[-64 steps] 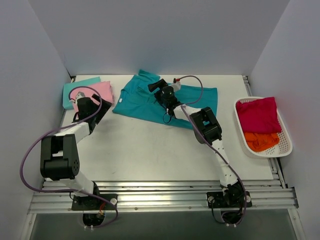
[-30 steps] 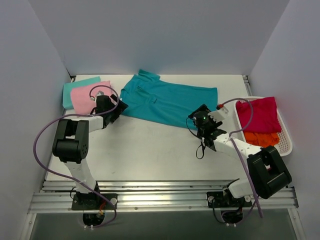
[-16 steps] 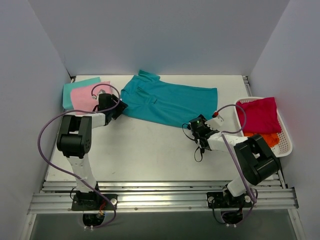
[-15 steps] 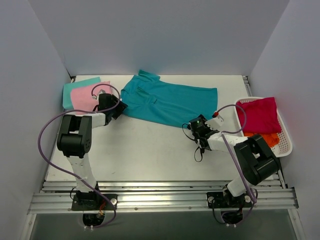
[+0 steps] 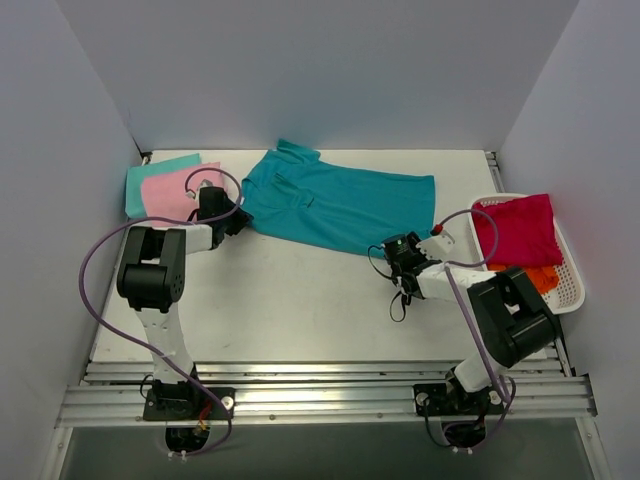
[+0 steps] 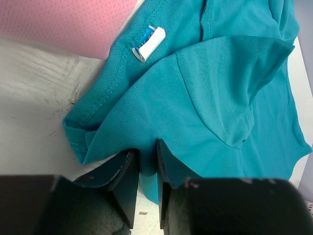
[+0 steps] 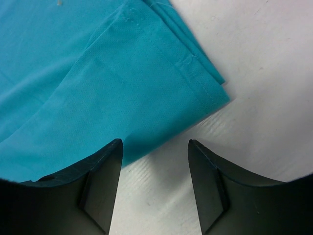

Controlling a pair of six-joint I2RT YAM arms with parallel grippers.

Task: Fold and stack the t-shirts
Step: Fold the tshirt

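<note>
A deep teal t-shirt (image 5: 330, 205) lies spread flat at the back middle of the table. My left gripper (image 5: 232, 218) is at its left edge. In the left wrist view the jaws (image 6: 146, 147) stand close together with a fold of the teal t-shirt (image 6: 220, 88) pinched between them. My right gripper (image 5: 392, 247) is low at the shirt's near right corner. In the right wrist view it (image 7: 155, 147) is open, with the teal hem (image 7: 98, 73) by its left finger and bare table in the gap. A folded pink t-shirt (image 5: 170, 190) lies on a pale aqua one (image 5: 140, 182) at the back left.
A white lattice basket (image 5: 478, 250) at the right holds a crimson t-shirt (image 5: 515, 228) over an orange one (image 5: 520, 282). The pink t-shirt (image 6: 63, 24) lies just beyond the teal hem, which bears a white label (image 6: 149, 43). Walls enclose the table on three sides.
The left jaws have closed on the teal shirt's left edge. The right arm swung from the shirt's middle to its near right corner, and its jaws have narrowed.
</note>
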